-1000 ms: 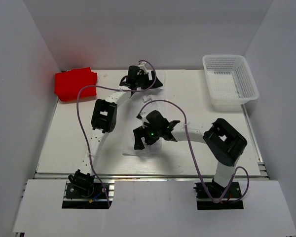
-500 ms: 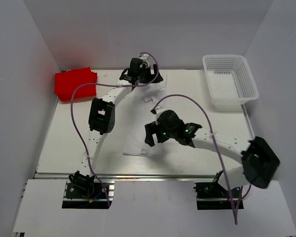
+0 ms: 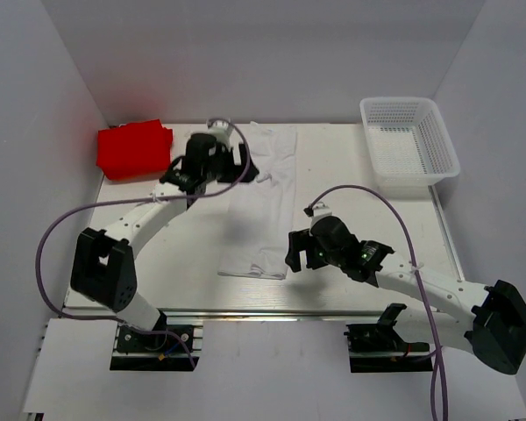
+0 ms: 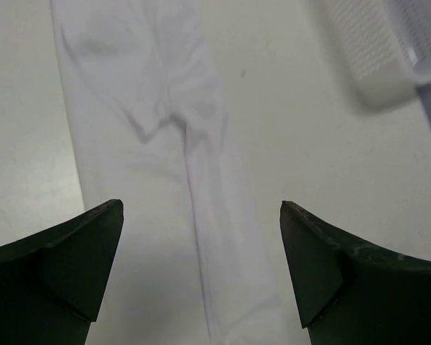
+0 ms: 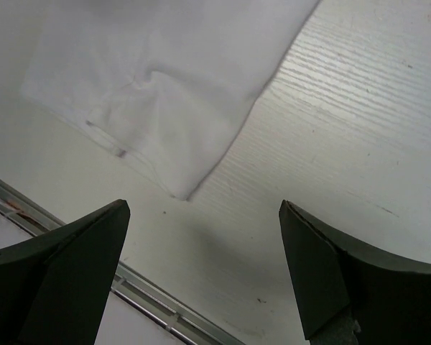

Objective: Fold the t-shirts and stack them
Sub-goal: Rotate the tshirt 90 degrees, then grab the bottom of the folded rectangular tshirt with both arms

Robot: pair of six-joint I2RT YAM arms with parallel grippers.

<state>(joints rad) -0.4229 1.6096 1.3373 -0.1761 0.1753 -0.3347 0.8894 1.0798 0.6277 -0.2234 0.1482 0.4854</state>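
Top external view, leftmost first: the red t-shirt point(image 3: 134, 150) sits at the far left corner of the desk point(image 3: 359, 197) as a compact folded block, so we judge that half of the folding done. Next comes the left arm point(image 3: 149, 214), drawing up and away from the far end of the white t-shirt point(image 3: 263, 206). Its wrist view shows the jaws spread wide with nothing between them, hanging above the cloth.

The white t-shirt lies in the middle of the desk as a long narrow strip running from the far edge toward the near one. It looks to us folded lengthwise, with the sleeves tucked in, but not yet crosswise. It is well apart from the red one.

Further right, the right arm point(image 3: 403, 276) hangs by the strip's near right corner, its jaws likewise wide apart and holding nothing. The mesh basket point(image 3: 405, 181) stands at the far right.

We reckon the crosswise folds and the stacking of the two shirts remain.
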